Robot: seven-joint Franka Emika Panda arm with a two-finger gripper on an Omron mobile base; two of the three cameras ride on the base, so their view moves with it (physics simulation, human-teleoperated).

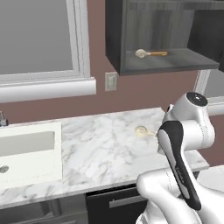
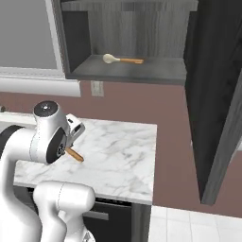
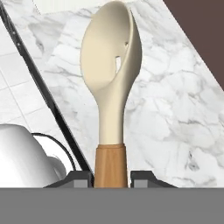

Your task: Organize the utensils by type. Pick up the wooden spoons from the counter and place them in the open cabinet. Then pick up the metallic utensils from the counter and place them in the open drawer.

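The gripper [image 3: 111, 177] was clamped on the tan handle of the second wooden spoon [image 3: 111, 78], held well above the marble counter [image 1: 100, 148]. The first wooden spoon [image 1: 148, 53] lay in the open cabinet [image 1: 166, 63]. With so little handle gripped, the spoon could swivel or be knocked loose against the shelf edge.

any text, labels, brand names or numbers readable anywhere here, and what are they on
None: no readable text in any view.
The wooden spoon in the jaws is unmarked.
The spoon in the open cabinet is too small to show any marking.
The wall outlet and the counter are blank.
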